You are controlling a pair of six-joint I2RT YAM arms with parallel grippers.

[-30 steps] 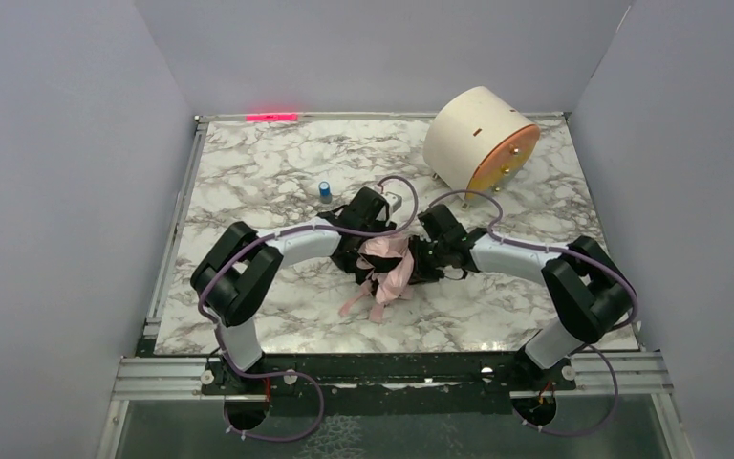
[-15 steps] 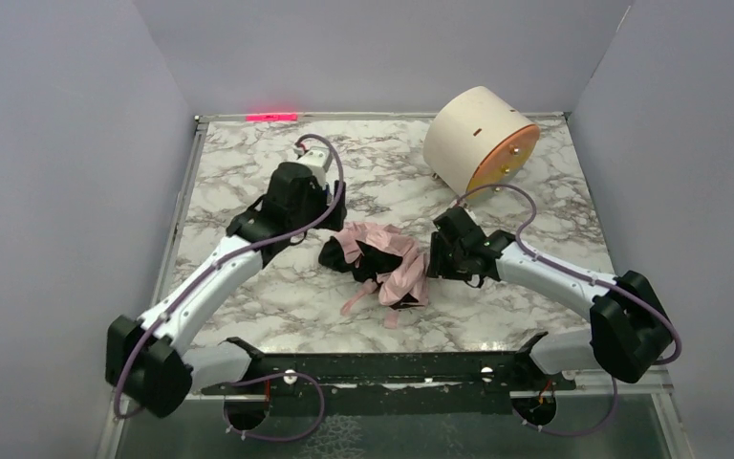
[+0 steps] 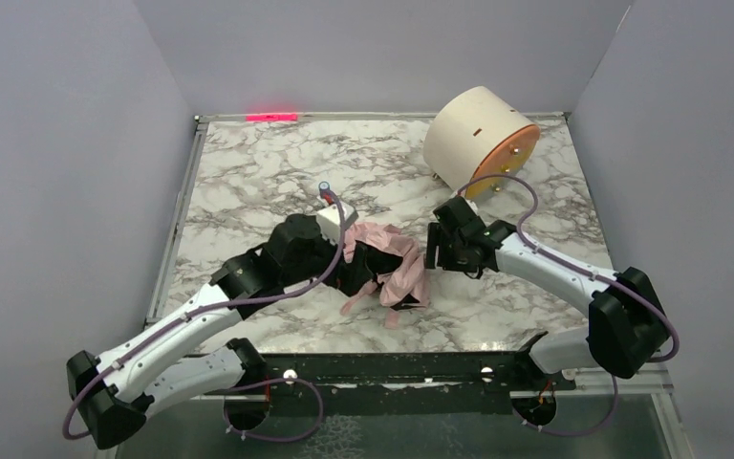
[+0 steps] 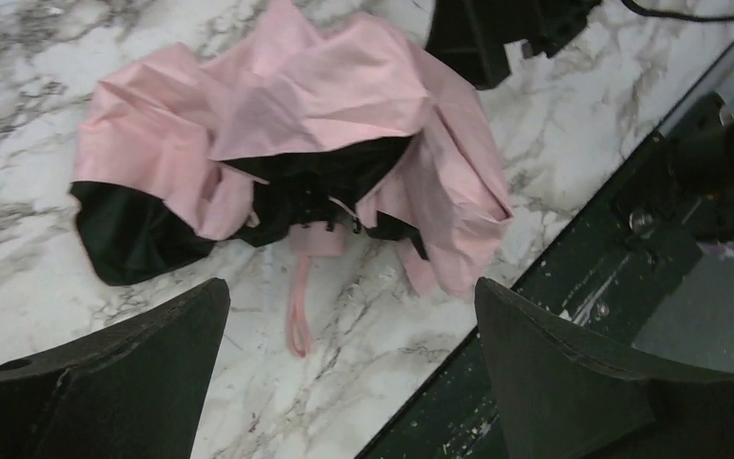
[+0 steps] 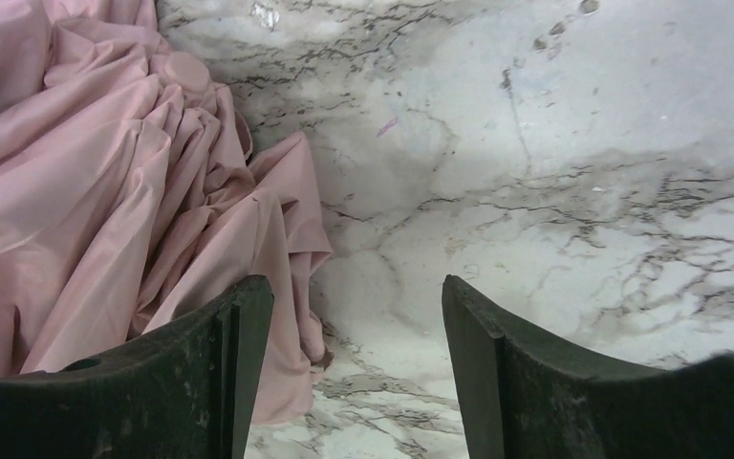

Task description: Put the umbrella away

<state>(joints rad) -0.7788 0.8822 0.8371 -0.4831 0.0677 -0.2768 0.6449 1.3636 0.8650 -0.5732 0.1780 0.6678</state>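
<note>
Umbrella (image 3: 388,263) lies crumpled mid-table between both arms, nothing grabbed yet; left gripper (image 4: 349,287) hangs wide open and right gripper (image 5: 354,287) part open, both empty. Looks like approach stage, next needs gathering loose fabric

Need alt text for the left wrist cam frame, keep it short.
A crumpled pale pink umbrella with a black underside lies on the marble table, its pink strap trailing toward the camera. The left gripper is open and holds nothing; its two black fingers frame the bottom of the view.
</note>
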